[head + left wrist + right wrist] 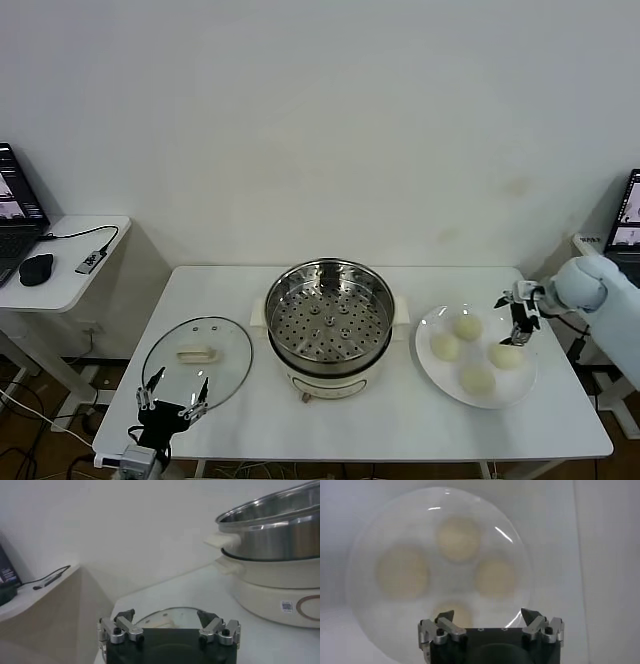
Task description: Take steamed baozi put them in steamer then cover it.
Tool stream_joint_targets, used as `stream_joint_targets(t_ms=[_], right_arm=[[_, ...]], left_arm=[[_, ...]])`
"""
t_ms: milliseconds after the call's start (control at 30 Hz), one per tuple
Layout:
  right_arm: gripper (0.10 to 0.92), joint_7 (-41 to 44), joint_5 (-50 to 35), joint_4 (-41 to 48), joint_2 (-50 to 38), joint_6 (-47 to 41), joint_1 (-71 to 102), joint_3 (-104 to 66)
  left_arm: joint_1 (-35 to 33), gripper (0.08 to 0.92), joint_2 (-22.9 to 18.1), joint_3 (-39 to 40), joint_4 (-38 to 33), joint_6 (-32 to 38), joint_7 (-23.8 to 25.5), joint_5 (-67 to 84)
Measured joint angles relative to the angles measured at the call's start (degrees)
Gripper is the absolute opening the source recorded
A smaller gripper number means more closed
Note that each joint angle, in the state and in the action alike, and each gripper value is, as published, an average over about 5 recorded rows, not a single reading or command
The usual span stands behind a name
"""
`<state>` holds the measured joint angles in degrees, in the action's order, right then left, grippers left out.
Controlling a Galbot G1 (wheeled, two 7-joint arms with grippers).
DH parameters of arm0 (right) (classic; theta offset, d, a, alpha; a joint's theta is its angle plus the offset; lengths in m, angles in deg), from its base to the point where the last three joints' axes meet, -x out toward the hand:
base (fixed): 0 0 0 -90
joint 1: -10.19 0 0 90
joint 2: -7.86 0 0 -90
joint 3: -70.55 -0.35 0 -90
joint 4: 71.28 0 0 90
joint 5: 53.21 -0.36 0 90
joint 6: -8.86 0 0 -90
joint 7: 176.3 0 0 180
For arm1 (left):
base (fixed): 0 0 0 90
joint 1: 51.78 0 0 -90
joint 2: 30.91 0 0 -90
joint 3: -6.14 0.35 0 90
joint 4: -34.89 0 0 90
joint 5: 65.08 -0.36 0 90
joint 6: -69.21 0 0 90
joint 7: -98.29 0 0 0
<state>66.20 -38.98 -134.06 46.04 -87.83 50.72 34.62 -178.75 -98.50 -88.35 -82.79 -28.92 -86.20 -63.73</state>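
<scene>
White table (330,425) carries everything. Steel steamer (328,312) at centre, uncovered, tray bare. Plate (520,385) twd right edge w/ 4 baozi (467,326). Glass cover (197,358) flat twd left edge, handle up. Side desk (75,285) beyond left edge w/ mouse (35,268) & laptop (12,215). Right gripper (519,318) over plate's far-right rim, fingers apart, holding nothing. Left gripper (172,400) at front-left corner, just by cover's near rim, fingers apart, nothing held.

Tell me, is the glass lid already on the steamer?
No, the glass lid lies flat on the table left of the steamer, whose perforated tray is uncovered.
</scene>
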Motion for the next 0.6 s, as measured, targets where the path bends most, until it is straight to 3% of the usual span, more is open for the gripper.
stream_joint_targets(t_ms=[600], right_arm=[[0.823,-0.46,2.84,9.19,7.90,0.39,-2.58,3.81]], left_arm=[[0.45,0.823,-0.18,-0.47,0.82,0.23,-0.07,-0.96]])
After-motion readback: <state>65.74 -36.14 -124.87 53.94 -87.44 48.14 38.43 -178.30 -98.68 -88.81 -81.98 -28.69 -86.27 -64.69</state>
